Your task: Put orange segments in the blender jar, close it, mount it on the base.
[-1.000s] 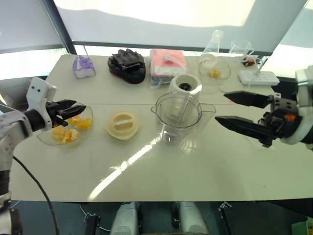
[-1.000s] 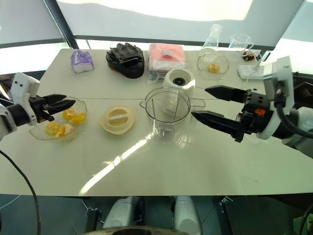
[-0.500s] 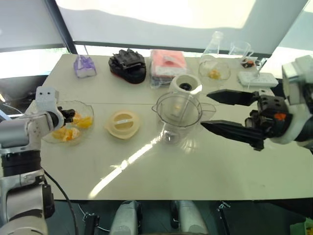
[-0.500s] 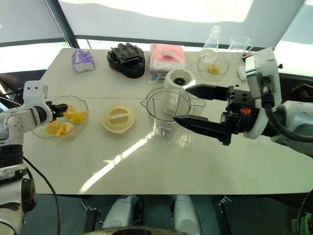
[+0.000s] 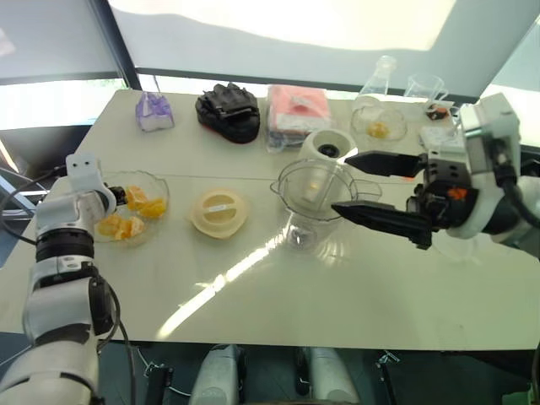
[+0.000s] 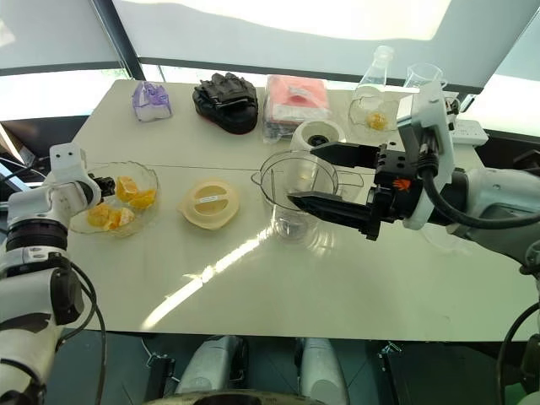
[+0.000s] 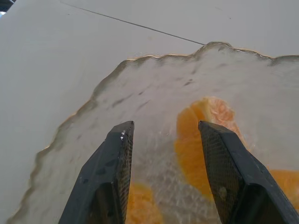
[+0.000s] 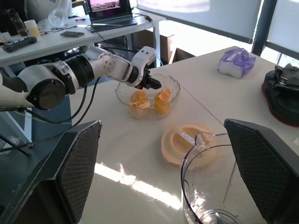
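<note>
We see a long cream-white table (image 5: 354,295) with a thin seam running across it, streaked with bright glare from the big shaded windows (image 5: 278,34) behind it. Our left gripper (image 7: 163,135) reaches into a shallow clear bowl (image 7: 93,100) with a wavy rim, its two black fingers (image 7: 114,168) spread apart and empty; the orange segments (image 7: 203,140) lie in the bowl's bottom between and just past the fingertips, one wedge showing in the gap and others beside the finger bases. Our right gripper (image 5: 354,184) hangs above the table with its fingers (image 5: 380,221) splayed wide, holding nothing; the blender jar (image 5: 312,202) stands upright and empty between and just ahead of the fingertips, its rim close to them, though we cannot tell whether any finger touches it. The base (image 5: 329,146) sits just beyond the jar, near the upper finger's tip. A flat cream lid (image 5: 218,213) lies between the jar and the bowl. Along the table's far edge lie a purple packet (image 5: 153,111), a black glove (image 5: 228,111), a pink pack (image 5: 297,108), a second bowl (image 5: 378,126) and a clear flask (image 5: 380,76). In the right wrist view, a desk with a laptop (image 8: 110,9) stands beyond the table.
</note>
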`<action>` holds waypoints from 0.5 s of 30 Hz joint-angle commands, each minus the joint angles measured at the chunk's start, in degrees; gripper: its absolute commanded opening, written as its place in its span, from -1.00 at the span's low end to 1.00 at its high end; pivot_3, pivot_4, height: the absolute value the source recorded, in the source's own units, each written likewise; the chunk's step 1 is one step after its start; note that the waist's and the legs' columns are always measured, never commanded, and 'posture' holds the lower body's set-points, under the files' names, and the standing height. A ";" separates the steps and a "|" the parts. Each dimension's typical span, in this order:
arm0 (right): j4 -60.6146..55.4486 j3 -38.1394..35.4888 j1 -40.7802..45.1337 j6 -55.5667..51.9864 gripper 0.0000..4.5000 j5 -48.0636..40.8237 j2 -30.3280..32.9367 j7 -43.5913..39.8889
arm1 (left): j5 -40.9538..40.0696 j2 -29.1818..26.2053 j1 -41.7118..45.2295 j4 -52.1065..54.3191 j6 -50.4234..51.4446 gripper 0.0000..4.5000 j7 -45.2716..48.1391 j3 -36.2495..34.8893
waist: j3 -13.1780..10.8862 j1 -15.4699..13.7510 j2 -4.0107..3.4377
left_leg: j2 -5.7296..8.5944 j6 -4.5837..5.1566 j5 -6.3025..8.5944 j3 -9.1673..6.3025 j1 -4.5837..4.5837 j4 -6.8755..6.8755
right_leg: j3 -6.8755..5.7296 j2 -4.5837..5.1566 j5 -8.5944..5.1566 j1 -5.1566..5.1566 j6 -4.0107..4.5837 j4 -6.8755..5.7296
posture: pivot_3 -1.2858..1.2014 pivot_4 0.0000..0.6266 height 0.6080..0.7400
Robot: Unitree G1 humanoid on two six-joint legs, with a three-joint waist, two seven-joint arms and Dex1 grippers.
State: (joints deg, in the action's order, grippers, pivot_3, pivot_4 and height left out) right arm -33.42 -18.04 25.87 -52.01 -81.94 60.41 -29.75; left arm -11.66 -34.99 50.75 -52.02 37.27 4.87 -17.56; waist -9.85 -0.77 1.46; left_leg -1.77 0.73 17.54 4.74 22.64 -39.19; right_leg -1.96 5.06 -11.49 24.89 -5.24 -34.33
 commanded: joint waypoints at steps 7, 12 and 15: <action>-0.15 -1.28 1.66 0.37 0.97 -0.86 0.35 0.86 | -0.26 3.34 3.58 -10.25 -7.40 0.01 -3.53 -1.79 | 0.00 0.06 0.00 | -0.01 0.00 0.00 0.00 -0.02 0.00 | -0.04 0.01 0.09 0.01 -0.14 -0.03 | 0.03 -0.52 1.00; -0.46 -2.18 0.83 0.36 0.97 -1.22 0.46 1.51 | -1.20 4.89 4.27 -13.30 -9.81 0.01 -5.64 -3.65 | 0.01 0.03 -0.01 | -0.01 0.00 0.00 -0.01 -0.07 0.00 | -0.03 0.02 0.10 -0.01 -0.14 -0.09 | 0.03 -0.52 1.00; -0.76 -2.66 0.36 0.42 0.97 -1.14 0.59 1.79 | -1.13 5.44 4.44 -14.31 -10.94 0.01 -6.01 -3.77 | 0.01 -0.01 0.00 | -0.01 -0.01 0.00 -0.01 -0.09 0.00 | -0.03 0.03 0.10 -0.02 -0.14 -0.12 | 0.03 -0.52 1.00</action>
State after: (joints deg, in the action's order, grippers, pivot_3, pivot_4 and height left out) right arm -33.46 -18.54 26.02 -52.11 -82.29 60.30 -28.16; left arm -12.99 -29.66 54.52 -65.24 26.76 -0.57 -21.16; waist -9.83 -0.78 1.46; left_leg -1.78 0.72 17.53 4.73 22.54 -39.20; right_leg -2.00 5.09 -11.39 24.87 -5.38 -34.46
